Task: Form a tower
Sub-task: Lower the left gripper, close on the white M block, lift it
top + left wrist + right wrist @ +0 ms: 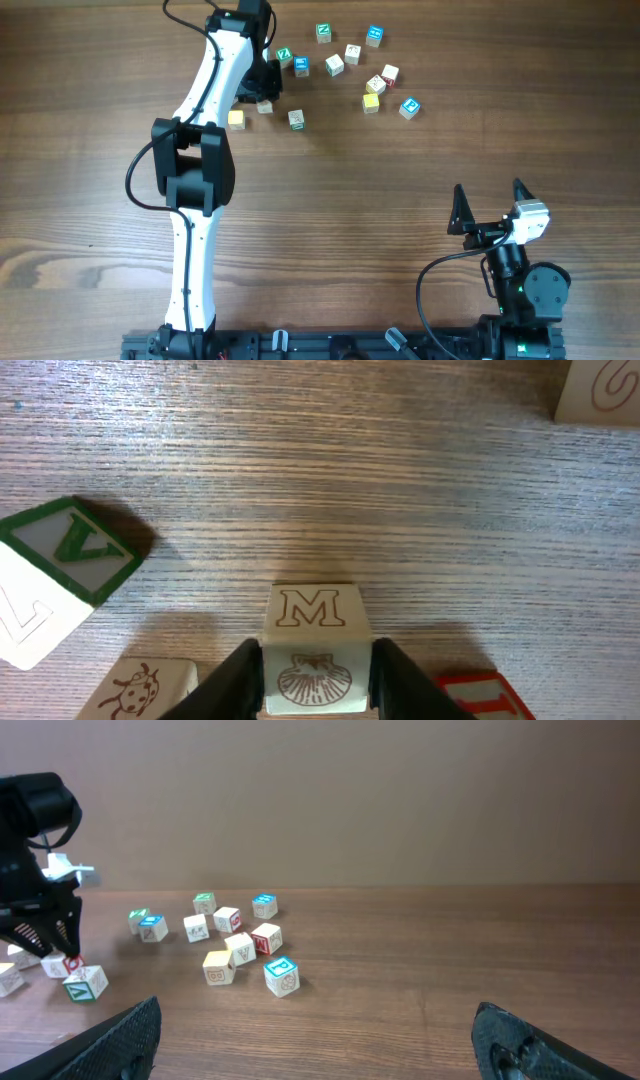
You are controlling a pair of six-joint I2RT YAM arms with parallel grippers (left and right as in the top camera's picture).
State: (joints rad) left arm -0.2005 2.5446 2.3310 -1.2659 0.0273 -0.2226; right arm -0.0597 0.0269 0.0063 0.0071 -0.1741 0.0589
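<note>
Brown wooden table [360, 220]: in the foreground we see the right gripper [489, 190], spread wide and empty, well to the right of the M cube [310, 610]. Farther out, the left gripper [317, 660] clamps that cube's two sides. The blue-topped P cube [409, 107] sits singly on the wood, well right of the M cube, not yet stacked.

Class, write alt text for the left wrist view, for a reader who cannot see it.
The left gripper has its dark fingers against both sides of the M cube, shell drawing on its front, on a wooden table. A green V cube, ladybird cube and red-edged cube lie nearby.
</note>
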